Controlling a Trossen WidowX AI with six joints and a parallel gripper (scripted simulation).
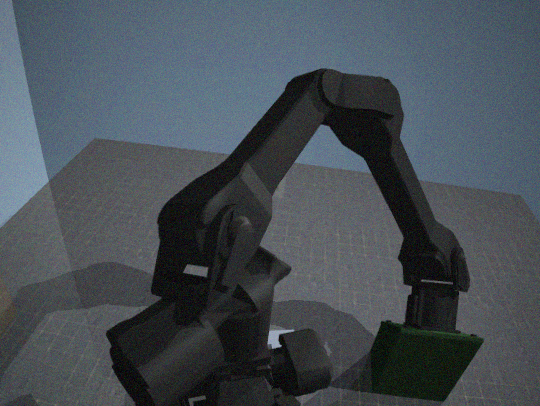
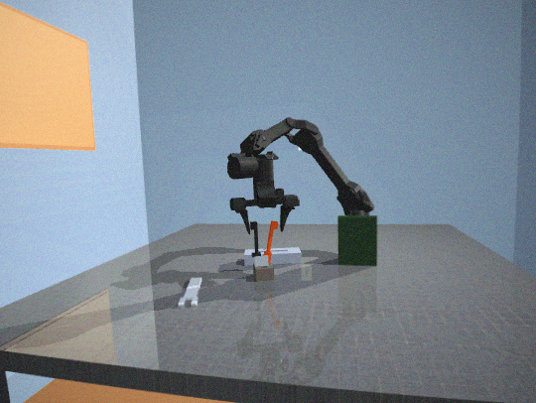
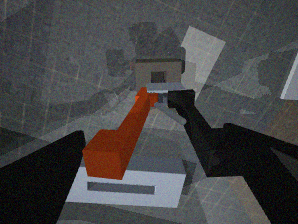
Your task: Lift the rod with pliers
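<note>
The jaws point(image 1: 250, 395) point(image 2: 266, 232) point(image 3: 145, 145) stand spread wide and released, pointing down with the tops of the pliers' upright handles between them, an orange handle point(image 2: 269, 243) point(image 3: 131, 125) on one side and a black handle point(image 2: 255, 239) point(image 3: 199, 127) on the other. Going from the near edge of the surface point(image 2: 347, 337) point(image 1: 125, 200) backward in the exterior view, the first thing is a pale forked piece point(image 2: 191, 292), lying flat toward the left edge, apart from the rest; its use I cannot tell. Beyond it and to its right, near the middle between the left and right edges, the small brown holster point(image 2: 263, 273) point(image 3: 145, 73) carries the pliers, their handles splayed above it. Behind that lies the white channel block point(image 2: 285, 255) point(image 3: 125, 189), its long slot opening upward in the wrist view; the rod should be down in that slot, though I cannot make it out. Farther right, toward the back edge, the green base block point(image 2: 357, 240) point(image 1: 425, 362) bears the arm. As for progress, only the approach to the pliers looks done. Gripping and drawing them, setting their jaws round the rod, squeezing to a lock, then lifting and holding all remain; closing on both handles seems next, after a little more lowering.
</note>
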